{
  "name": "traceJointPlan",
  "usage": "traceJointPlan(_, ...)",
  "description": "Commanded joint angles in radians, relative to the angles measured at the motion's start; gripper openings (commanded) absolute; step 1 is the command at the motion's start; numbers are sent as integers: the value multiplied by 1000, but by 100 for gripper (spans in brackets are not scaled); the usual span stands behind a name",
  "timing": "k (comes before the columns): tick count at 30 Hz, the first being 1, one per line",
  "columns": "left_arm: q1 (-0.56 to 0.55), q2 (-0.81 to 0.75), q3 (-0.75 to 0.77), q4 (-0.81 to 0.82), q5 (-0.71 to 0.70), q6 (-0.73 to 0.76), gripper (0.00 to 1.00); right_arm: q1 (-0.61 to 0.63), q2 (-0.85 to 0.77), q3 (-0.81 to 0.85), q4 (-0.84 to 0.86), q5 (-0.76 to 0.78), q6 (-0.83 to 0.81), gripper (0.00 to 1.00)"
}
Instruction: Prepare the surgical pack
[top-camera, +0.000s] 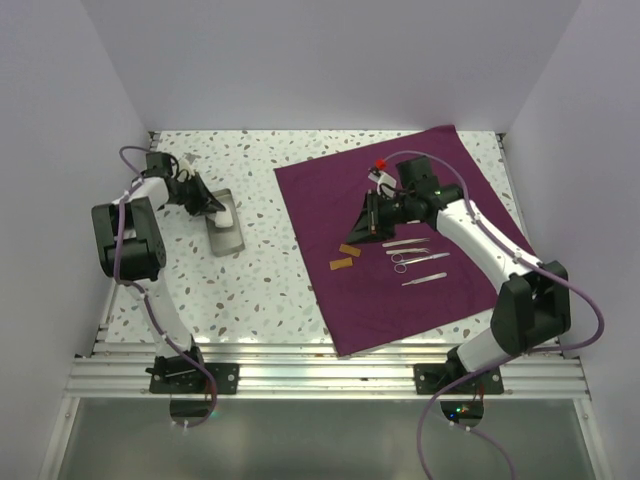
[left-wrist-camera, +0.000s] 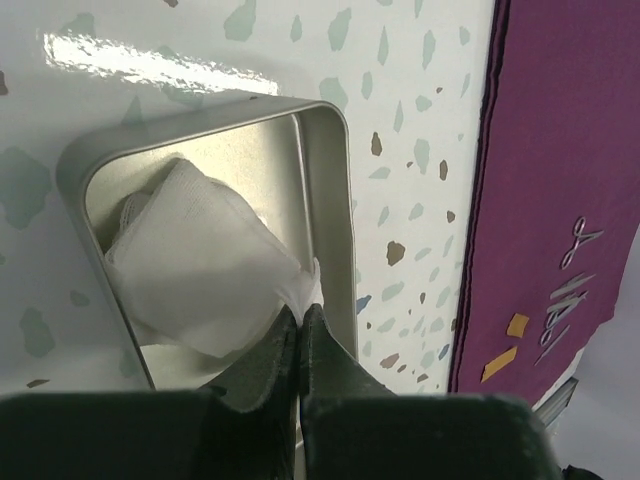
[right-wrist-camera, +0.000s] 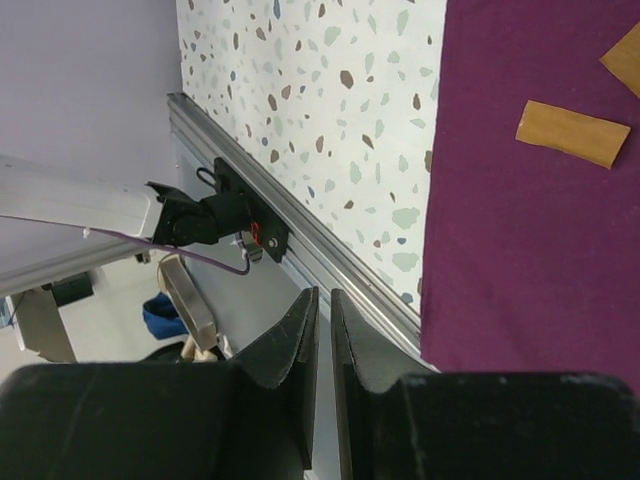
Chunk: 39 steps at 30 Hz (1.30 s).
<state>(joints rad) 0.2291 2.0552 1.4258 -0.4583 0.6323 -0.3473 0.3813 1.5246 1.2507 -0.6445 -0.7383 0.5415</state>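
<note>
The plum-purple cloth (top-camera: 400, 240) of the surgical pack lies spread flat on the right of the table. On it lie steel scissors-like instruments (top-camera: 415, 256) and two orange strips (top-camera: 345, 257). The small steel tray (top-camera: 228, 244) stands on the left, off the cloth, with white pads (left-wrist-camera: 195, 260) inside. My left gripper (left-wrist-camera: 303, 303) is shut on a corner of the top white pad, over the tray's rim (left-wrist-camera: 335, 190). Above the cloth's left part, my right gripper (right-wrist-camera: 324, 293) hangs tilted, its jaws a narrow slit apart with nothing between them. The orange strips (right-wrist-camera: 572, 133) lie beside it.
White walls close in the table on three sides. An aluminium rail (top-camera: 320, 372) runs along the near edge with both arm bases on it. The speckled tabletop (top-camera: 270, 280) is bare between tray and cloth. The cloth's front corner reaches the rail.
</note>
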Motion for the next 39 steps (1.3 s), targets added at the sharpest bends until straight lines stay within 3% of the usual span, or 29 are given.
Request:
traceJointPlan(1,10,25,53,26,1,19,0,2,19,1,8,-39,5,13)
traceJointPlan(8,19,66,90,-19,-55,5,2,2,68,18,9,-26,-2,13)
traceJointPlan(15,16,37,85,-52,-128,10,40,2,98,29,19,-4,0,13)
traceJointPlan(20,16,-24,65,-46,-114,-28,55,4,123,30,-7,80,-17,13)
traceJointPlan(21,16,-58,55,-37,-114,-44,62,4,134,32,-24,115,-24,14)
traceJointPlan(26,9,-138,100,-84,-158,-61,75,7,167,30,-24,186,-38,26)
traceJointPlan(28,0,-156,117,-100,-181,-65,77,5,196,35,-35,201,-57,34)
traceJointPlan(34,-39,-277,122,-144,-275,-100,78,4,259,-5,44,221,-60,40)
traceJointPlan(39,-125,-502,-115,-82,-281,-191,74,2,345,-16,115,246,-107,47)
